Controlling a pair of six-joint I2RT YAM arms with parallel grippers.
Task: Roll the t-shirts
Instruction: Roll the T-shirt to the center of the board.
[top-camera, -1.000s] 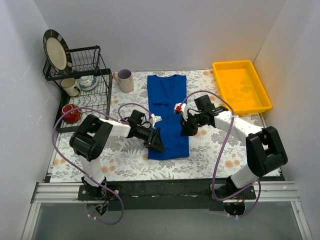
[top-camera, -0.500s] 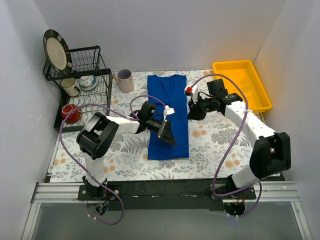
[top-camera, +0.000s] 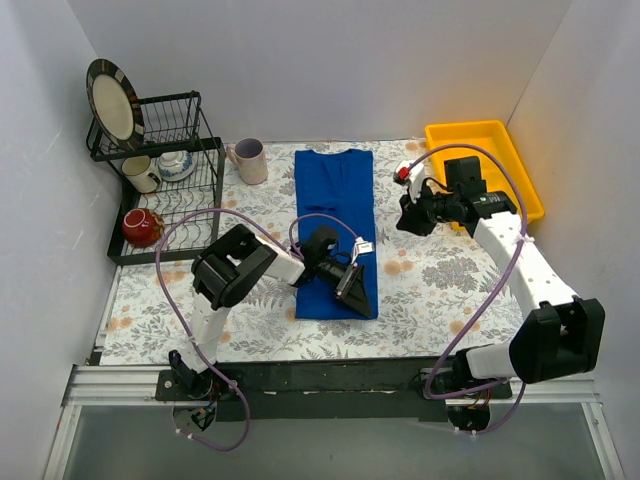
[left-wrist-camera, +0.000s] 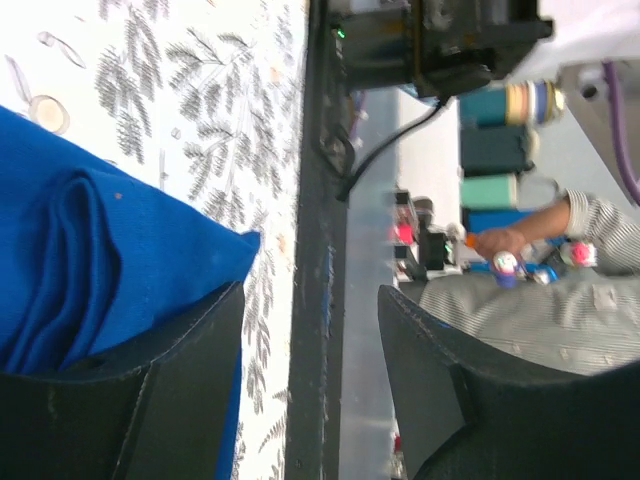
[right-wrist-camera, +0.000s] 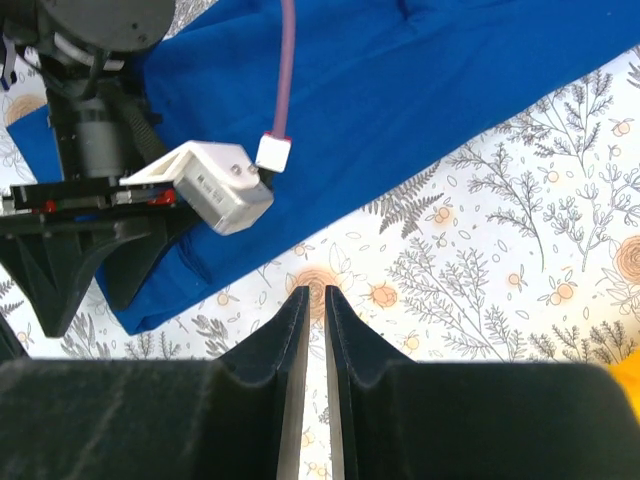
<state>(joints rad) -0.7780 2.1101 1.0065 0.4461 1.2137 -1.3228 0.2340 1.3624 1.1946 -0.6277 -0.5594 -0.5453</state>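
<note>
Occlusions: shirt corner, rack mug
Left claw (top-camera: 357, 293) covers t-shirt (top-camera: 335, 200) near-right corner from above; left wrist view shows it near mid-frame. Mug (top-camera: 141, 173) partly behind dish rack (top-camera: 205, 150) wires.

On the table (top-camera: 420, 270) the t-shirt (top-camera: 335, 195) lies centred — mug (top-camera: 248, 160) and dish rack (top-camera: 170, 150) to its left, tray (top-camera: 483, 175) far right.

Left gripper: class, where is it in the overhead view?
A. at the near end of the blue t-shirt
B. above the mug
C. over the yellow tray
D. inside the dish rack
A: the left gripper hangs over the near end of the folded blue t-shirt, jaws open.
</note>
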